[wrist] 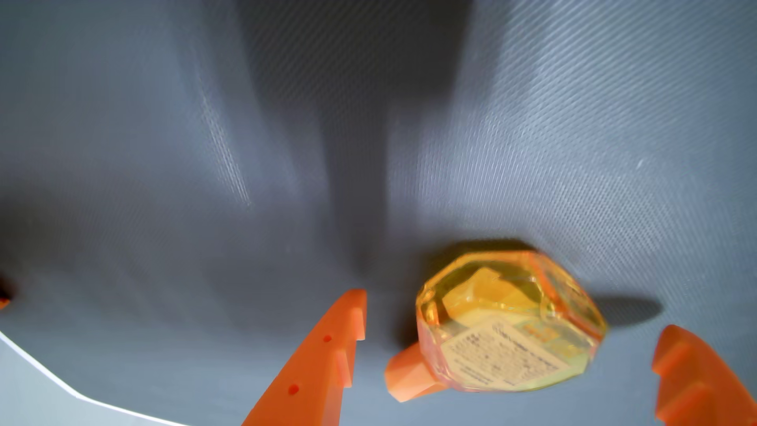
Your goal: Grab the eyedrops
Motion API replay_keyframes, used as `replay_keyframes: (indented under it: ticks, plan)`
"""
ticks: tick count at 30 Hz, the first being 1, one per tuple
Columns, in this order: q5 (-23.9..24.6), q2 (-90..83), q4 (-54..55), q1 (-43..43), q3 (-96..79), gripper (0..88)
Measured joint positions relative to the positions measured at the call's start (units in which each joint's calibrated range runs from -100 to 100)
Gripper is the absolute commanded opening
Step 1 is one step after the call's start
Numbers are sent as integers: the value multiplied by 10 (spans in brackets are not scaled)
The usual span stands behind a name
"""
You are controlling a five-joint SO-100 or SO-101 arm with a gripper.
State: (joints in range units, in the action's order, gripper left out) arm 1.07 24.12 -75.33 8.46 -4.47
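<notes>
Wrist view: orange claw [510, 331] spread wide, gripping nothing. Left finger [323, 360] rises from the bottom edge of the frame, serrated inner face with two small holes along its flank. Right finger [696, 377] sits at the lower right corner of the frame, stepped teeth facing inward.

Eyedrops bottle [508, 319] lies on its side between the two fingers, nearer the left one, touching neither. Faceted clear amber body with yellow liquid inside. White printed label [499, 356] faces up; text too blurred to read. Orange cap [409, 377] points toward the lower left of the frame, close to the left finger, small gap visible between them. Bottle is slightly motion-blurred.

It rests on a grey woven-texture mat [573, 143] covering the worktop. Dark shadows of the arm run down the middle of the mat, and the bottle throws its own shadow to the right. Mat's rounded corner edge [61, 381] shows at lower left of the frame, with a paler worktop surface [28, 401] beyond it. The bottle is well inside the mat, away from that corner. Small orange and dark spot at the far left edge of the frame; can't tell what it is.
</notes>
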Motion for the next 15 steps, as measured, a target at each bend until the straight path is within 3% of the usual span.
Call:
replay_keyframes:
  ticks: [15]
  plan:
    - [1,2,26,-1,-3,328]
